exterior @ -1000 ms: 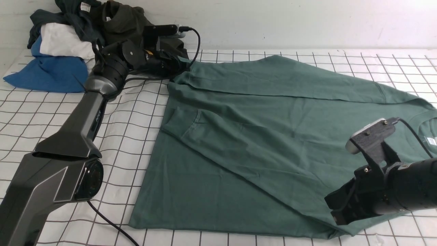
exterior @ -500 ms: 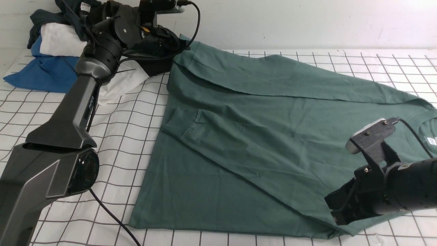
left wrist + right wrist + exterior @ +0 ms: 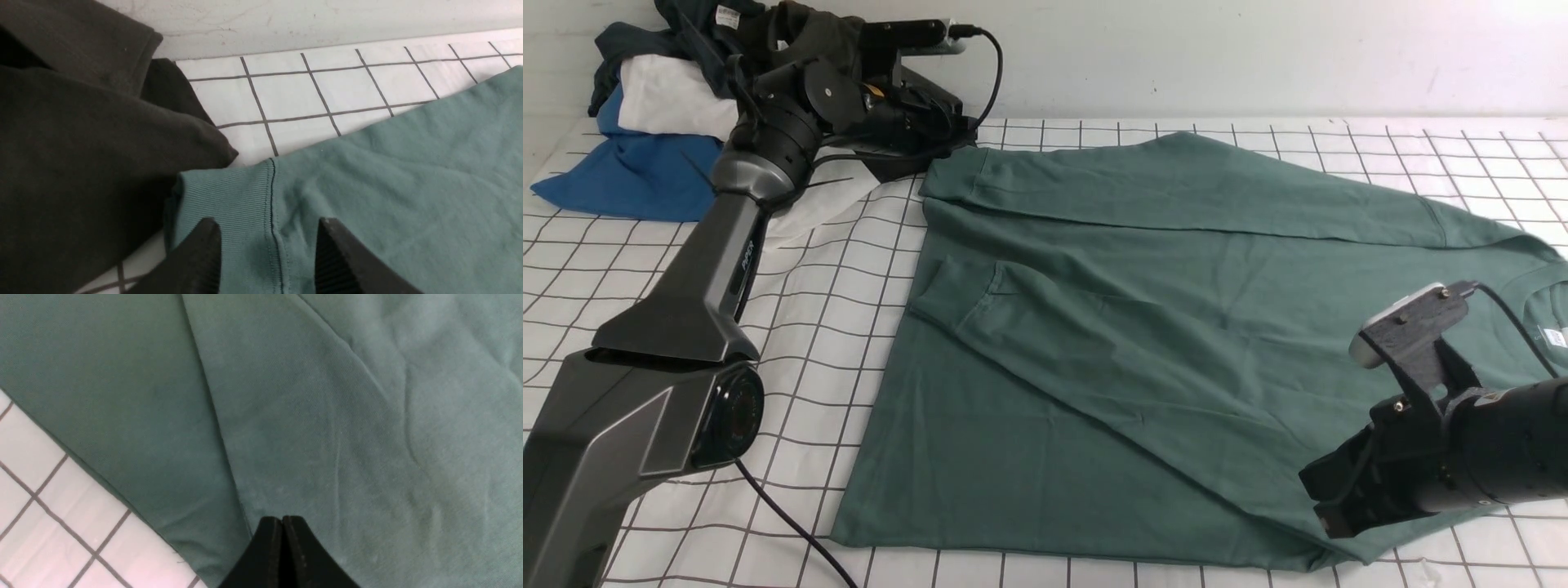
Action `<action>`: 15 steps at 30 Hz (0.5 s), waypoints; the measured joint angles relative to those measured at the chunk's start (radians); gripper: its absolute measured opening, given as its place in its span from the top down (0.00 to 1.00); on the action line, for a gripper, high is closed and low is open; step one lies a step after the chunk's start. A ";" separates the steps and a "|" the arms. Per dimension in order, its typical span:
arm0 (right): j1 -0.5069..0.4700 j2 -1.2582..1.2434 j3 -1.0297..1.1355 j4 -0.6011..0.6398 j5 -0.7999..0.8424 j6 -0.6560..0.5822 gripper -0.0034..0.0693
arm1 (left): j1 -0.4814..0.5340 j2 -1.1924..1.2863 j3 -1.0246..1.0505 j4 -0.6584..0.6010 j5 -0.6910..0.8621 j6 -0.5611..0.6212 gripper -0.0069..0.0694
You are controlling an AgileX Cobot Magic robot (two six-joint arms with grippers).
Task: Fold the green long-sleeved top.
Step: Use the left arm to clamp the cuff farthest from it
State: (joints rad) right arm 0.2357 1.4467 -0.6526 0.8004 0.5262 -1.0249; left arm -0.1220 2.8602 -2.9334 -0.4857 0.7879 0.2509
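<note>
The green long-sleeved top [image 3: 1143, 327] lies spread on the checked cloth, neck toward the right. One sleeve runs along its far edge and the other crosses the body, with its cuff [image 3: 956, 286] near the left side. My left gripper [image 3: 960, 135] is open at the far-left corner. In the left wrist view its fingers [image 3: 267, 223] stand apart over the ribbed cuff [image 3: 229, 192] of the far sleeve, which lies flat. My right gripper [image 3: 1327, 502] hangs shut and empty just above the near right part of the top, as the right wrist view [image 3: 282, 518] shows.
A pile of clothes sits at the back left: a blue piece [image 3: 629, 180], a white one [image 3: 678, 98], a dark teal one with a white tag [image 3: 698, 24] and a very dark olive garment [image 3: 81, 143] right beside the cuff. The wall [image 3: 1258, 57] runs close behind.
The left gripper, shut on the far sleeve's cuff, lifted it, came back down and opened. The cuff now lies on the cloth. The right arm stayed still.
</note>
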 joint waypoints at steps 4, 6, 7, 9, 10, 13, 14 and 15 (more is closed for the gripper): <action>0.000 0.000 0.000 0.000 0.000 0.000 0.97 | 0.000 0.000 0.000 0.021 0.000 -0.007 0.50; 0.000 0.000 0.000 0.000 0.000 0.000 0.97 | 0.000 0.001 0.000 0.068 0.000 -0.030 0.50; 0.000 0.000 0.000 0.000 0.000 0.000 0.97 | 0.000 0.003 0.000 0.090 0.000 -0.044 0.50; 0.000 0.000 0.000 0.000 0.000 0.000 0.97 | 0.000 0.008 0.000 0.115 0.000 -0.060 0.50; 0.000 0.000 0.000 0.000 -0.001 0.000 0.97 | 0.001 0.018 0.000 0.138 0.000 -0.081 0.50; 0.000 0.000 0.000 0.000 -0.003 0.000 0.97 | 0.003 0.048 0.000 0.150 0.000 -0.093 0.50; 0.000 0.000 0.000 0.000 -0.003 0.000 0.97 | 0.003 0.048 0.000 0.150 0.000 -0.094 0.50; 0.000 0.000 0.000 0.000 -0.003 0.000 0.97 | 0.007 0.064 0.000 0.147 0.000 -0.095 0.50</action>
State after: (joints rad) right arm 0.2357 1.4467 -0.6526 0.8004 0.5232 -1.0249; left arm -0.1153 2.9245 -2.9334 -0.3387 0.7879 0.1564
